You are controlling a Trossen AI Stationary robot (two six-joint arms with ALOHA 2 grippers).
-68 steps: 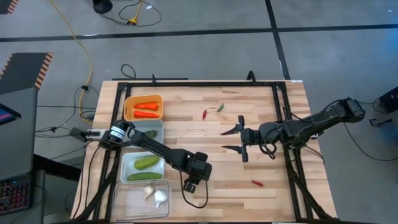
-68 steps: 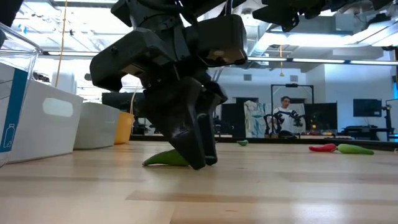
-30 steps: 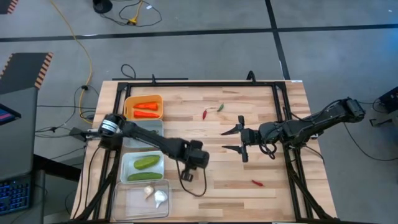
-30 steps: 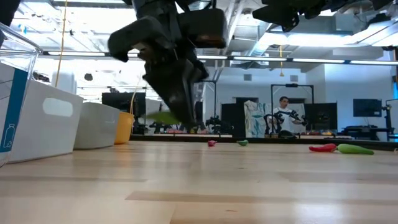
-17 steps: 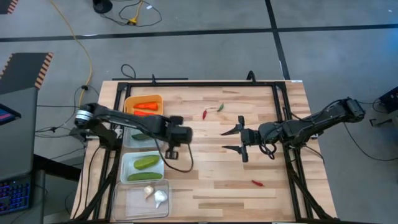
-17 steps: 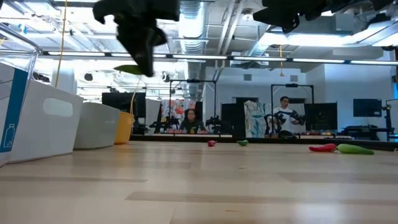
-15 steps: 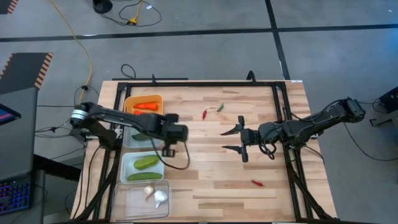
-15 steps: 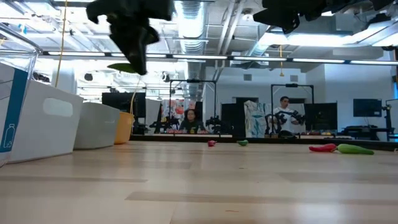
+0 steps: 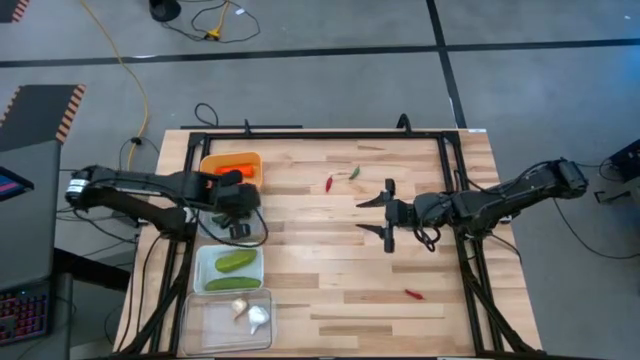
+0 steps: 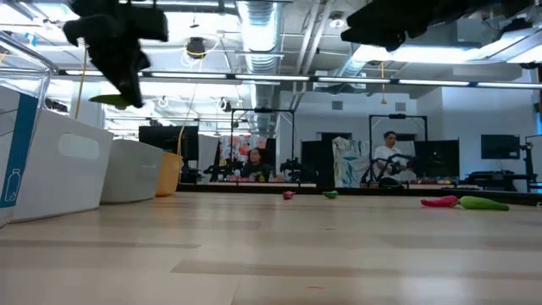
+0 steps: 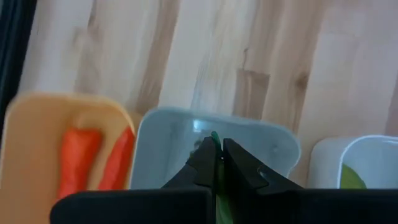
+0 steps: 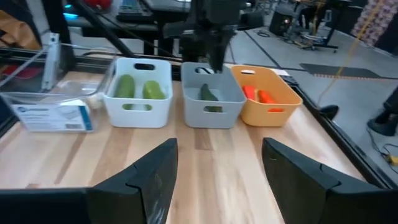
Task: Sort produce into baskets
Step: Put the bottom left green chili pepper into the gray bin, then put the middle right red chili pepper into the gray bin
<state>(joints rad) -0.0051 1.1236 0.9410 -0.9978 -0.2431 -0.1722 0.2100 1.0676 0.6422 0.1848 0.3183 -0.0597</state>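
Note:
My left gripper (image 9: 236, 208) is shut on a small green chili (image 10: 110, 99) above the grey bin (image 11: 261, 140). The right wrist view shows another green chili (image 12: 208, 94) lying in that bin. The yellow-orange bin (image 9: 212, 165) holds carrots (image 9: 237, 168), the white bin (image 9: 205, 270) holds cucumbers (image 9: 234, 262), and the clear bin (image 9: 200, 322) holds garlic (image 9: 257, 317). A red chili (image 9: 328, 183), a green chili (image 9: 354, 172) and another red chili (image 9: 413, 294) lie on the table. My right gripper (image 9: 366, 216) is open and empty at mid-table. My left gripper pinches the green chili (image 11: 216, 138) between its two fingers, which point down from above. The chili sticks out sideways below the fingertips (image 10: 127, 85), roughly level. It is lifted clear, high above the grey bin.
The four bins stand in a row along the table's left edge. A black frame (image 9: 320, 135) runs around the table top. The wood between the bins and my right gripper is bare except for the loose chilies.
My left gripper has carried the green chili from mid-table toward the table's left and far edges, after shutting on it and lifting it, and now stands over the grey bin. My right gripper has shifted a little toward the far edge.

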